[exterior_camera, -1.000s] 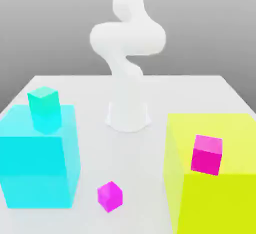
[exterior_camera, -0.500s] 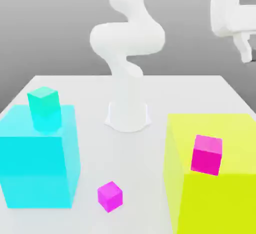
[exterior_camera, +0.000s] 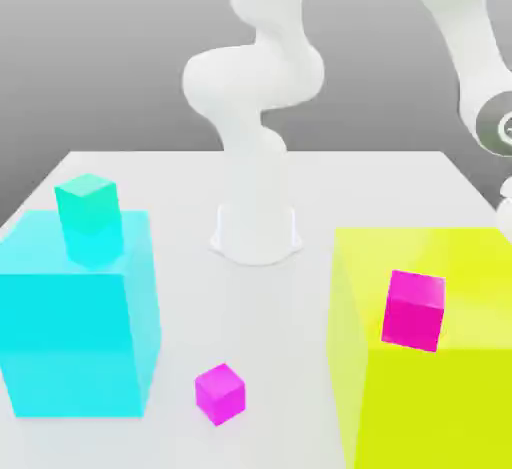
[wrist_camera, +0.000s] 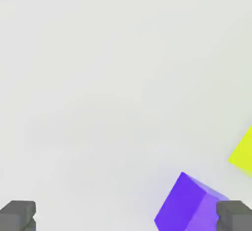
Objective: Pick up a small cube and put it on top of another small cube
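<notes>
In the exterior view, the smooth teal-green cube (exterior_camera: 88,204) sits at the left, on top of the big cyan block (exterior_camera: 70,332). It gives a flat but small landing place, so the load should come down level and gently. The big yellow block (exterior_camera: 440,397) stands at the right with a small pink cube (exterior_camera: 414,311) on it, and a small magenta cube (exterior_camera: 220,394) lies on the pale surface (exterior_camera: 280,357) between the blocks.

In the hand view, the small plain indigo cube (wrist_camera: 185,206) rests on the surface near the yellow block, under the wide-open, empty hand (wrist_camera: 126,217), off-centre toward one finger. It looks rigid and probably light, unlikely to crush, though its slick faces could slip in a corner grip. Best to centre over it, turn to match its sides and pinch two opposite faces squarely.
</notes>
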Controlling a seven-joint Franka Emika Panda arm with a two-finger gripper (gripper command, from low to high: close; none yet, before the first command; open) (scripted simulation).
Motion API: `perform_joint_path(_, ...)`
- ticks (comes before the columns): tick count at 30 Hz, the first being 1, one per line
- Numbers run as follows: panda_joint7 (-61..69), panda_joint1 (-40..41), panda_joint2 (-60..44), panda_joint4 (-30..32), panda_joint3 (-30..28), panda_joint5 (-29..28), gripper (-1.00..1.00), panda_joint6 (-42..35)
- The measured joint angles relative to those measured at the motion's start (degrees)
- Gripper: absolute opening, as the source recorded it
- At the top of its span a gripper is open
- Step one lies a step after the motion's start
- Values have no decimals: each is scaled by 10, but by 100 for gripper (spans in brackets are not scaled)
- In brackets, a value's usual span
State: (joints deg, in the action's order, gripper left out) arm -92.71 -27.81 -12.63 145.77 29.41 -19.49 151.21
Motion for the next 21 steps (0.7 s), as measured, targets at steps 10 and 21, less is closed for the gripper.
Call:
perform_joint_path(10,-168,-31,-33,82,-125,-35,0,172)
perform_joint_path(21,-165,-39,-33,83,-131,-30,-100,175)
